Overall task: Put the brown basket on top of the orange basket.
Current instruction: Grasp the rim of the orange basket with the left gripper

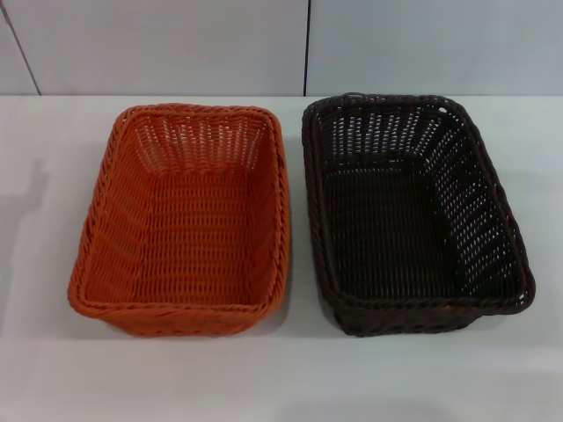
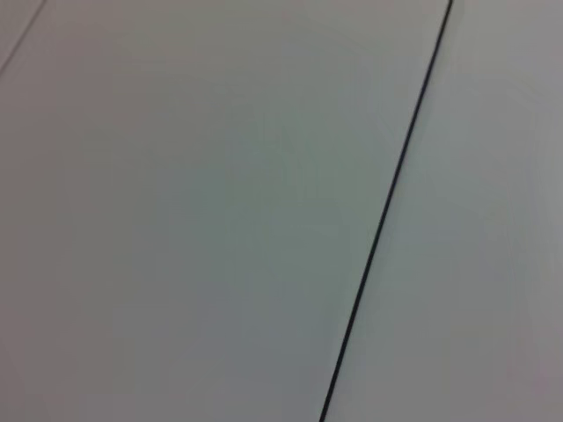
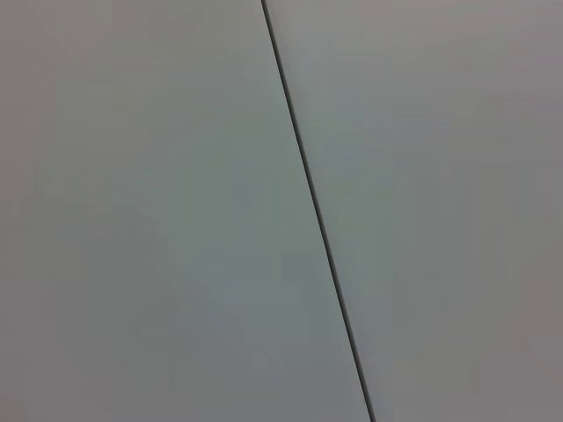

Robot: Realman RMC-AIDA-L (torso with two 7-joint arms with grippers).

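Observation:
The orange basket [image 1: 185, 224] stands on the white table [image 1: 281, 378], left of centre in the head view. The brown basket [image 1: 409, 215] stands right beside it on the right, upright, with a narrow gap between the two rims. Both baskets hold nothing. Neither gripper nor arm shows in the head view. The left wrist view and the right wrist view show only a plain grey panelled surface with a dark seam, with no basket and no fingers.
A pale wall with a dark vertical seam [image 1: 308, 48] rises behind the table's far edge. Bare table surface lies in front of the baskets and to their left and right. The seam also shows in the left wrist view [image 2: 387, 211] and in the right wrist view [image 3: 317, 211].

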